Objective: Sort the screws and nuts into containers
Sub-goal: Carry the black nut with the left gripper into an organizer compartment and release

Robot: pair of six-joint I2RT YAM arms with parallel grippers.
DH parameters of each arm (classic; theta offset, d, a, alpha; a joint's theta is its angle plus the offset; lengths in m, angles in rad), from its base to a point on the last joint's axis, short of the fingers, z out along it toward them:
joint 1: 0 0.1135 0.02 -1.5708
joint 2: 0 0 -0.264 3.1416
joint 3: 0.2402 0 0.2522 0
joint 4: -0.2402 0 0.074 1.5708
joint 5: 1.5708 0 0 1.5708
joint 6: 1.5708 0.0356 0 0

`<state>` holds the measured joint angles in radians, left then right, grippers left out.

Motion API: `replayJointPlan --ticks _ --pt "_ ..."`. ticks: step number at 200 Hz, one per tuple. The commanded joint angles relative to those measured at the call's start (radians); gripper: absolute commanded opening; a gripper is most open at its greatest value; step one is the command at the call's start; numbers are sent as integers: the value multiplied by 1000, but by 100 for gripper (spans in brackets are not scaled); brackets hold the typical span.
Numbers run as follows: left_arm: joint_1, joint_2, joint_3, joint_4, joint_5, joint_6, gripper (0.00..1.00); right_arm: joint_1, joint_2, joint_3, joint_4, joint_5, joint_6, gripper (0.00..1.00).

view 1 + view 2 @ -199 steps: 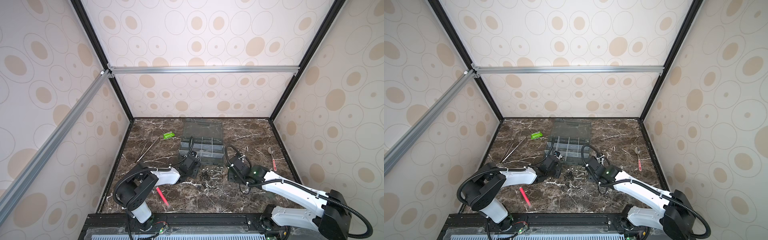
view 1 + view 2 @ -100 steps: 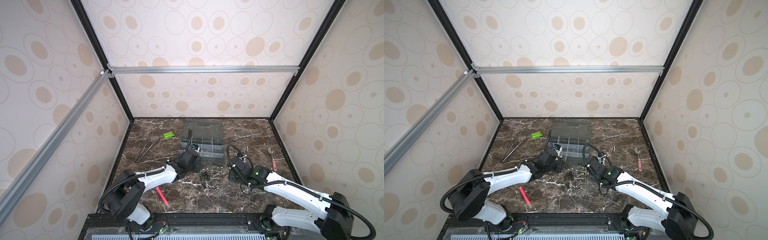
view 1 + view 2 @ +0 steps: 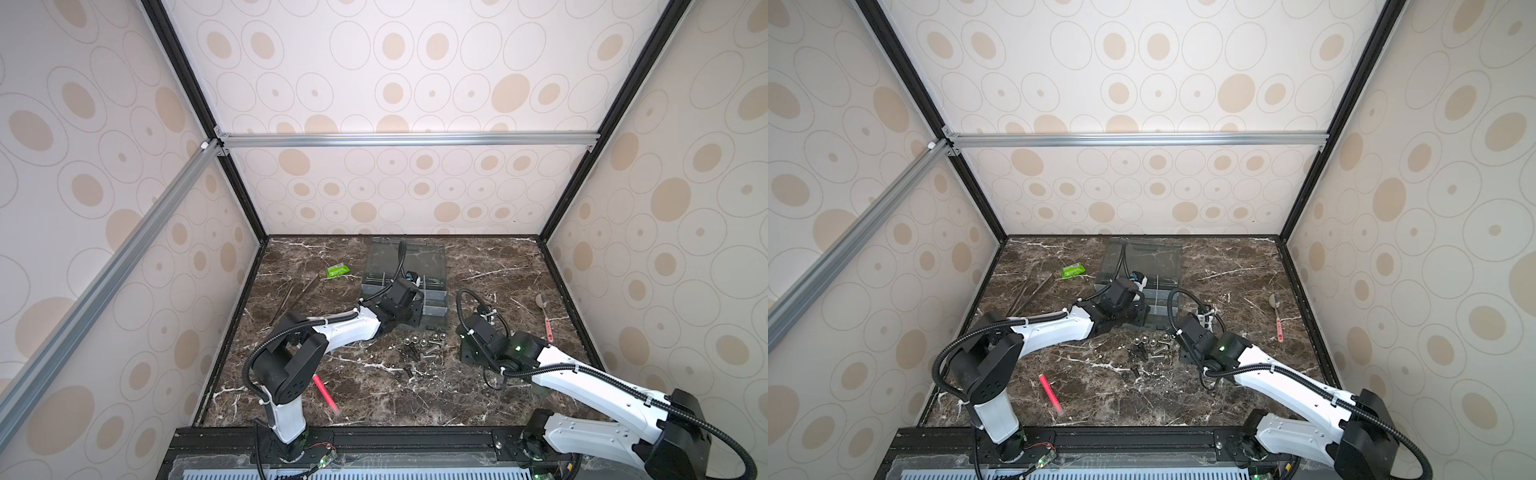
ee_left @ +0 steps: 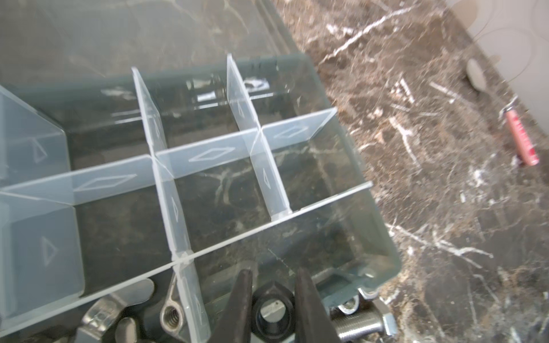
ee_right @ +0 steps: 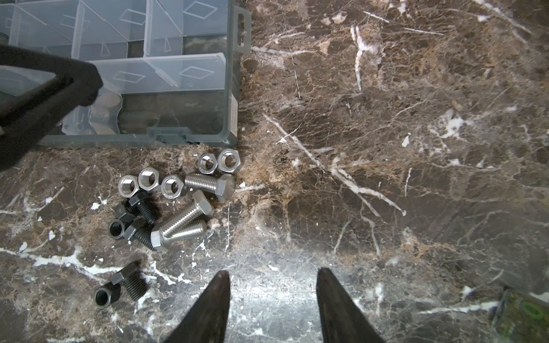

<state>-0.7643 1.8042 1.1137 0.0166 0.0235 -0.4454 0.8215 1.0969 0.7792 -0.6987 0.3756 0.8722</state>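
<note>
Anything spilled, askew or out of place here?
Nothing damaged. Screws and nuts lie loose on the table by the organiser box, as expected; the spoon, pink pen, tweezers and green packet are unrelated clutter.

Left tool (image 3: 409, 316) over organiser box (image 3: 434, 297)

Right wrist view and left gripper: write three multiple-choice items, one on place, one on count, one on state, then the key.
1. The silver screws lie:
A) inside the box
B) on the table, outside the box
C) in a cup

2. How many silver screws lie there?
A) one
B) six
C) three

3. The left gripper is:
A) shut on a black nut
B) open and empty
C) shut on a silver screw

Key:
1 B, they rest on the marble past the box wall.
2 C, three silver threaded shanks show.
3 A, its jaws pinch the nut in the left wrist view.
</note>
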Motion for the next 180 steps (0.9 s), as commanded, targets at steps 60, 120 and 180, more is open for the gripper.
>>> replayJointPlan --ticks 60,120,180 --pt "-7 3 47 -4 4 -8 39 -8 -6 9 -47 37 -9 51" --pt "-4 -120 -37 22 -27 -40 40 -7 -11 1 -45 40 -8 51" --pt "-1 -287 -151 32 -113 -63 41 -7 -15 -22 -23 33 3 51"
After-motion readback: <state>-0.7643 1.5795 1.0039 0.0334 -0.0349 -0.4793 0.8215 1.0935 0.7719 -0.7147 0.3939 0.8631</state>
